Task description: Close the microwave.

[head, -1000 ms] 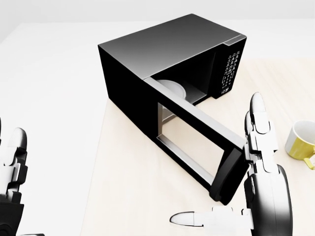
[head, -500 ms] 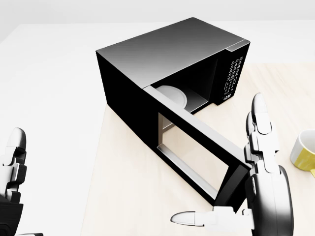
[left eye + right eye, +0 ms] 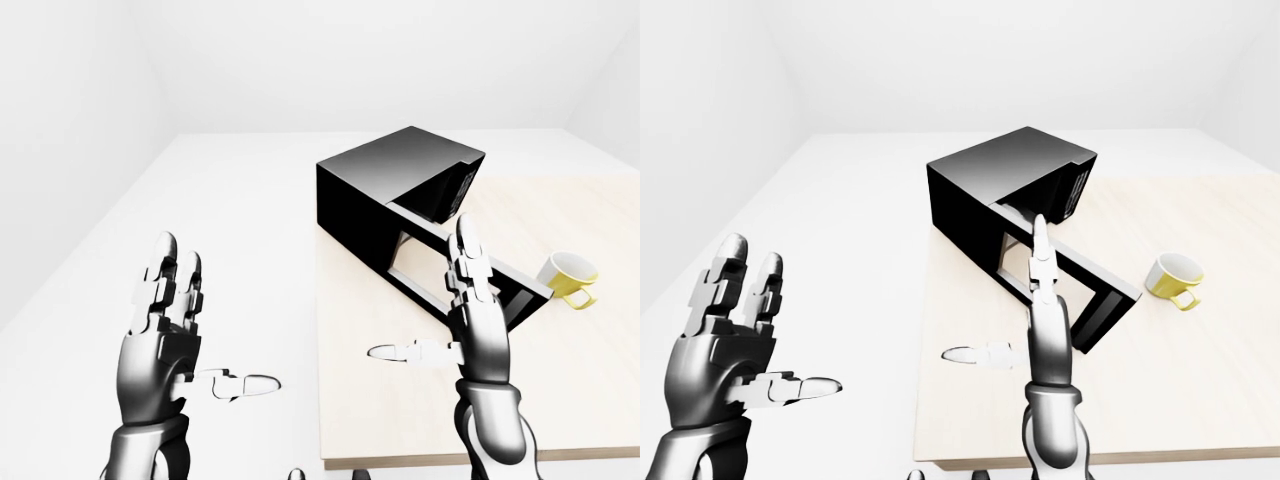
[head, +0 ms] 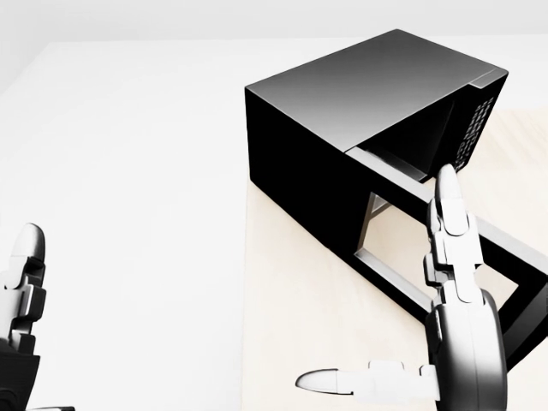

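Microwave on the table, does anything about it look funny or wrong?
The microwave sits crooked on the table, turned at an angle to its edges, and its door hangs wide open. The yellow cup stands upright, nothing spilled.

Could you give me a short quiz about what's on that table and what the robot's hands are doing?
1. True or false: the microwave door is shut.
2. What colour is the cup on the table? A) red B) yellow C) blue
3. Fill in: in the right-eye view, the cup stands to the ____ of the microwave.

Key:
1. False. The door hangs wide open.
2. B. It is yellow outside and white inside.
3. Right. Both the left hand and the right hand are open and hold nothing.
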You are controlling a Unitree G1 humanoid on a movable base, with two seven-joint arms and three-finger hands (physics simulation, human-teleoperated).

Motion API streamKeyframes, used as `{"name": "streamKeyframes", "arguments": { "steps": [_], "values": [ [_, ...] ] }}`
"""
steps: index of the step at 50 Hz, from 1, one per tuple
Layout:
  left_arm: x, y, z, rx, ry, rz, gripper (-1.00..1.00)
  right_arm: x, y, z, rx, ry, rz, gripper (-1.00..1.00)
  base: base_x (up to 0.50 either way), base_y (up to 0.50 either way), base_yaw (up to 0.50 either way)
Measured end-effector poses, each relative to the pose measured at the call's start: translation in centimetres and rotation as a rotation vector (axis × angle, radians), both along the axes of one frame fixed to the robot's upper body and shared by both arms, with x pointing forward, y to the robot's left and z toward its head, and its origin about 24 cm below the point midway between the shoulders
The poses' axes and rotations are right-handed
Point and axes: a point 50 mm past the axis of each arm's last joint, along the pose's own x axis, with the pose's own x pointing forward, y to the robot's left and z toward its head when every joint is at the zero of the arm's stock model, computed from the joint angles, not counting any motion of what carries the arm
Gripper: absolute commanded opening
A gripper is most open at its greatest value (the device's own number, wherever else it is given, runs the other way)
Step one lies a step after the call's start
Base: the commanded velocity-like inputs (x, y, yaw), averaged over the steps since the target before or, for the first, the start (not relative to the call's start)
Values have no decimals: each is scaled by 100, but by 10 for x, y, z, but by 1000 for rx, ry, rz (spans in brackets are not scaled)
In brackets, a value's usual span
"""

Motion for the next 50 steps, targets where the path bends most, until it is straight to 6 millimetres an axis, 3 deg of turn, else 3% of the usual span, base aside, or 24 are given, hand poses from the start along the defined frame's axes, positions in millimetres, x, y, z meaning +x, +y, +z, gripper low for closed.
{"name": "streamKeyframes", "arguments": {
  "steps": [25,50],
  "values": [
    [3,0,-2,-14,4,5,100,1,3,-5,34,36,75,100,0,0,0],
    [2,0,-1,-14,1,7,100,24,6,-43,28,167,80,100,0,0,0]
  ]
}}
